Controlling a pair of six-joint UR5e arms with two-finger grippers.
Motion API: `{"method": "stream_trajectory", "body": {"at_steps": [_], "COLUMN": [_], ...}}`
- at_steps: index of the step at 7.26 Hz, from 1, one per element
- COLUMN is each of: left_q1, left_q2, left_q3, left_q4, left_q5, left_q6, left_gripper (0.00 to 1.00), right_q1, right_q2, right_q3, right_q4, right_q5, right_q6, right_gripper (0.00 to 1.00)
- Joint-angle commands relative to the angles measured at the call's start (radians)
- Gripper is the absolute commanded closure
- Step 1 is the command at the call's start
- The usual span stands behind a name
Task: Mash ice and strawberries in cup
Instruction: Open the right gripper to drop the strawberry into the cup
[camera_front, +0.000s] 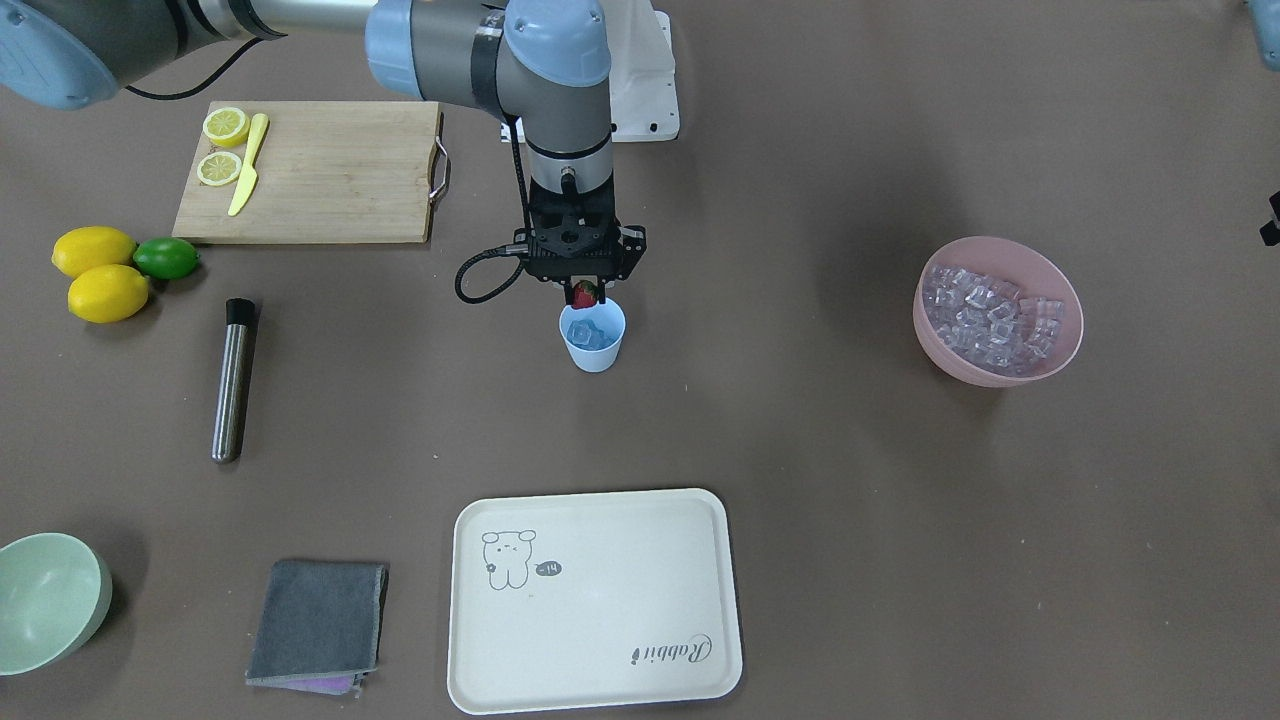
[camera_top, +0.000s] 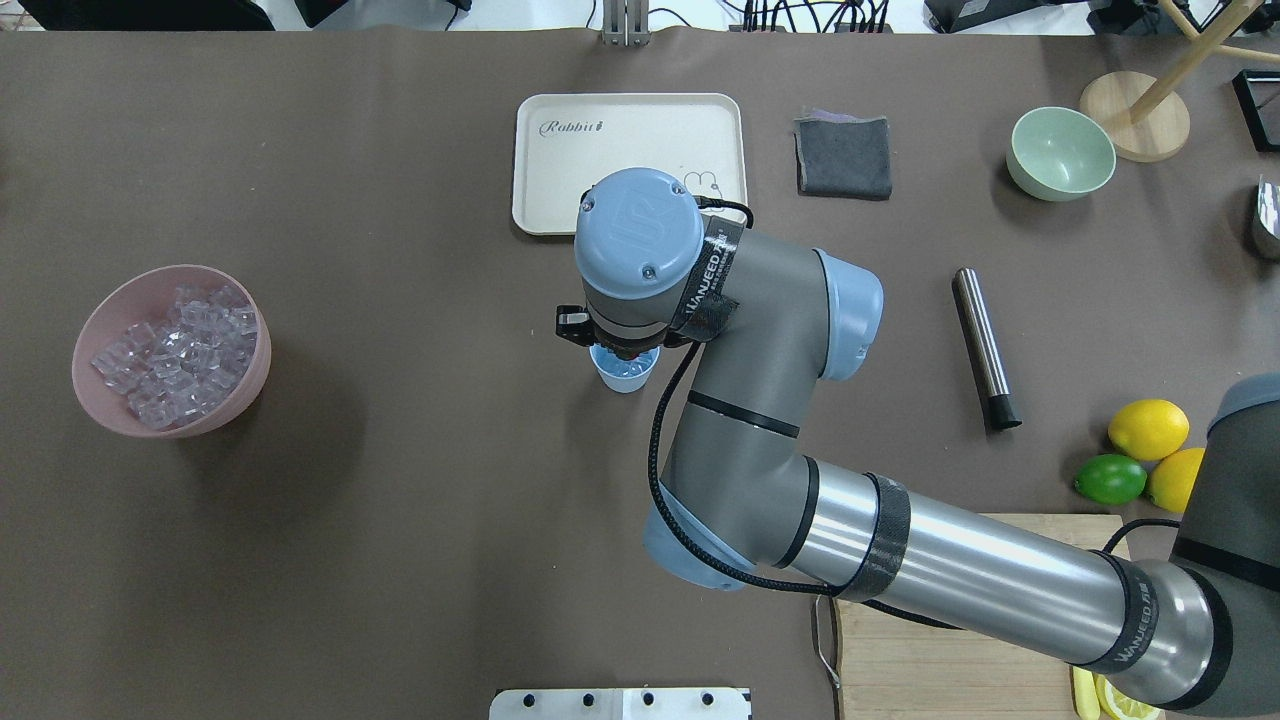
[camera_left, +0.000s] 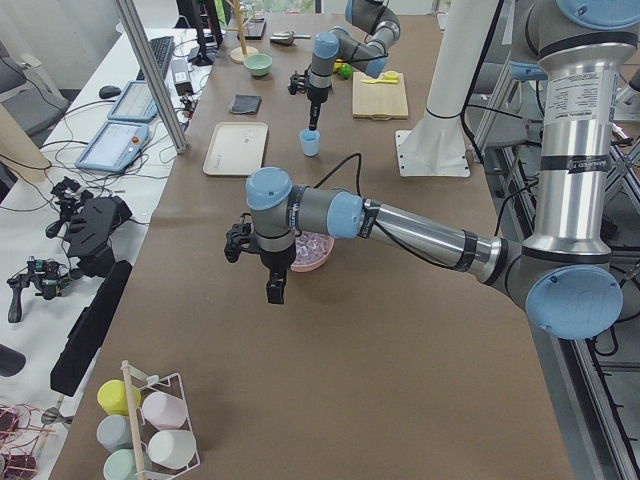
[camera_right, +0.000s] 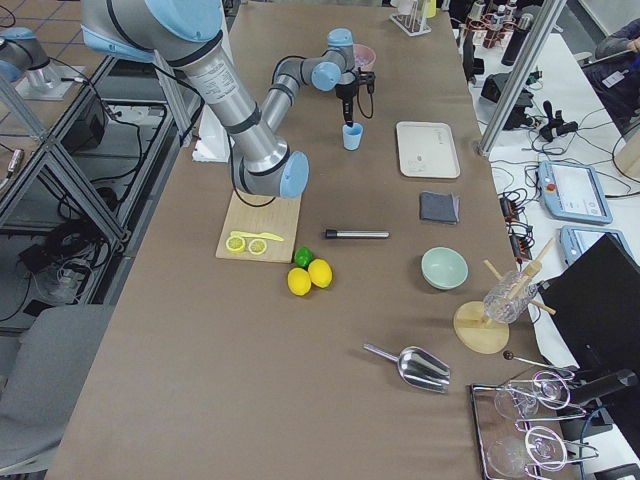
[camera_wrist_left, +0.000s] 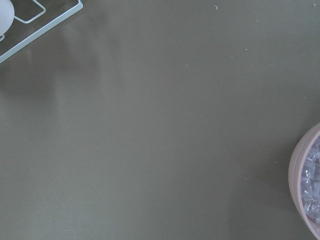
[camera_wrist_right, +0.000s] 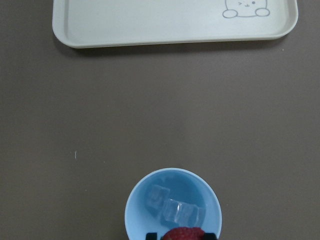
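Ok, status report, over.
Right pincer shut on strawberry, over cup. Ice in cup. Left pincer near pink bowl, state unclear. Nothing blocking.

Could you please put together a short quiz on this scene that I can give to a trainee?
1. True or false: the strawberry already lies on the bottom of the cup.
2. What does the cup hold? A. ice cubes B. juice C. nothing
3. Fill in: the spare ice sits in the ___ bowl.
Key: 1. False; the right gripper holds it at the cup's rim. 2. A. 3. pink.
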Motion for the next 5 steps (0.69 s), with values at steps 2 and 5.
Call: {"method": "stream_trajectory", "body": {"at_steps": [2,5], "left_q1": [0.000,0.000], "left_q2": [-0.002,-0.003], "left_q3": [0.002,0.007], "left_q4": [0.000,0.000], "left_q5": [0.000,0.000], "left_q6": [0.000,0.000], "left_gripper": [0.01,0.02], "right_q1": [0.023,0.104], "right_q2": [-0.005,-0.026], "right_q3": [0.004,0.012], "right_q4": [-0.002,-0.002], "right_q5": [-0.002,0.087], "right_q6": [-0.038,-0.046], "right_gripper": [0.00,0.00]}}
